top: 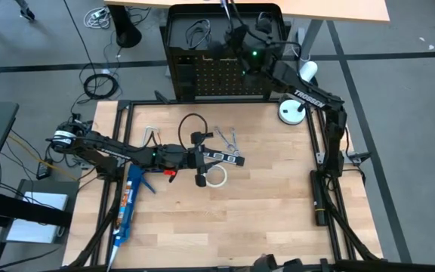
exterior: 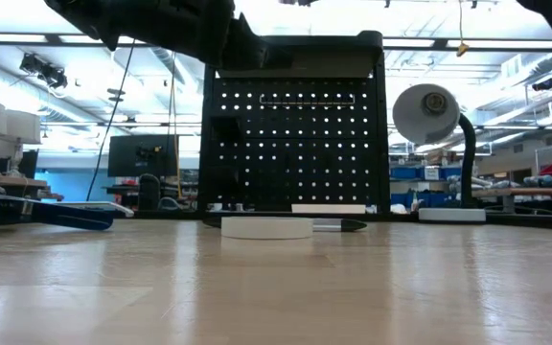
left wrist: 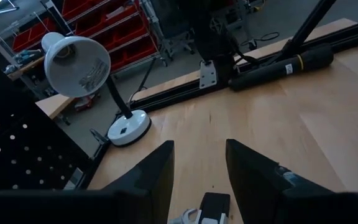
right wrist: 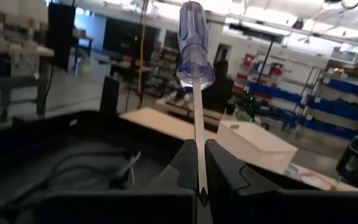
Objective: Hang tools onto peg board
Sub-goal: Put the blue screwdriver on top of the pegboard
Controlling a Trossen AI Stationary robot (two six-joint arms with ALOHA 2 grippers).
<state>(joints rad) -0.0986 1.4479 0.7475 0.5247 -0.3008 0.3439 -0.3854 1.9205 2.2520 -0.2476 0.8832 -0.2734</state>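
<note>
Screwdriver (right wrist: pixel 195 93), clear blue handle and thin steel shaft, pinched in right hand (right wrist: pixel 199 163) above perforated black pegboard (top: pixel 219 75); left hand (left wrist: pixel 199 177) spread over wooden desk (top: pixel 263 204).

The light wooden plank table (top: pixel 263 219) carried a white tape ring (top: pixel 216 177) just beside the left gripper (top: pixel 201 159), a black strip with white marks (top: pixel 225 156), silver wrenches (top: pixel 227 137) beyond, and a round-based white desk lamp (top: pixel 291 111).

Peg board (top: pixel 225 75) stands at the table's (top: pixel 263 219) far edge. Desk lamp (top: pixel 291 111) sits just right of it. Tape ring (top: pixel 216 177) lies mid-table, wrenches (top: pixel 227 137) between it and the board, caulk gun (top: pixel 129 202) left.
</note>
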